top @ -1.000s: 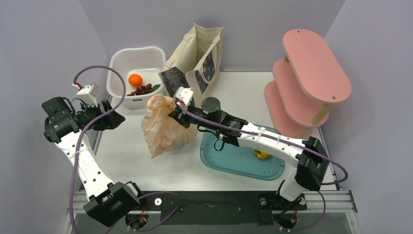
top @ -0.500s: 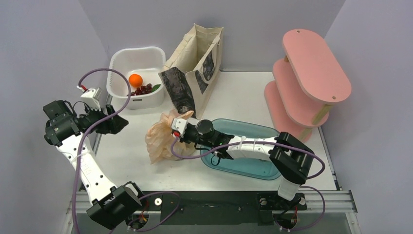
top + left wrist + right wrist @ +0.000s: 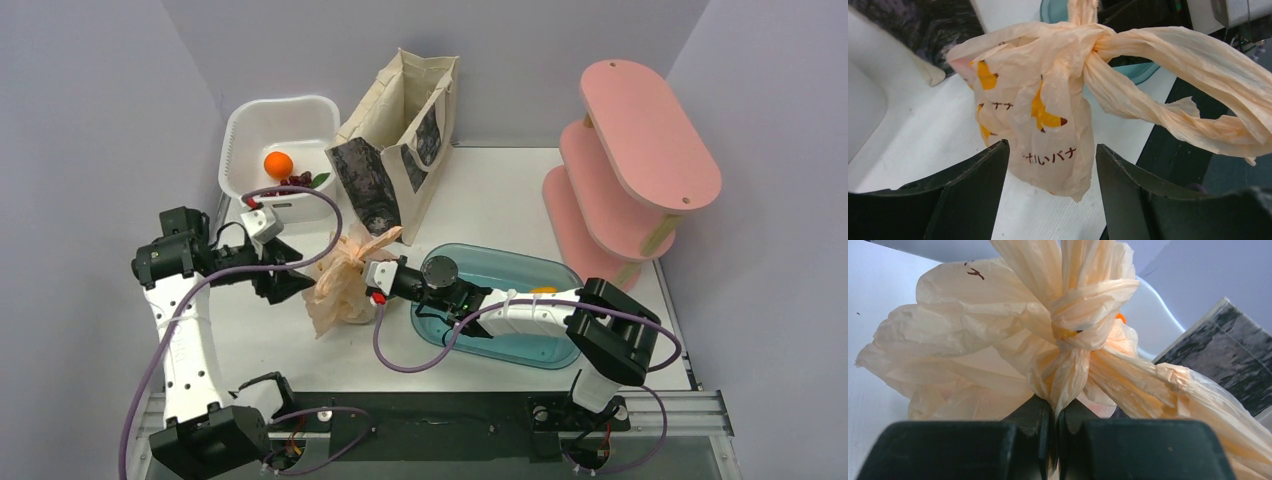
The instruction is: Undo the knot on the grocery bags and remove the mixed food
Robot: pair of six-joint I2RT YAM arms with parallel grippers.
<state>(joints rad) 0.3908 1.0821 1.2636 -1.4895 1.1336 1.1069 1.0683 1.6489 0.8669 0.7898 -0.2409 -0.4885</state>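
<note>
Right wrist view — is my right gripper on the bag?

Yes. Its jaws are pressed together on a fold just below the knot. The bag is between your two grippers, just left of the tray.

How will it handle?

I think thin, soft and slippery — it may tear. Take a handle loop beside the knot, not the body. Your left gripper points in from the left, jaws apart, holding nothing. The right one reaches high across the tray.
</note>
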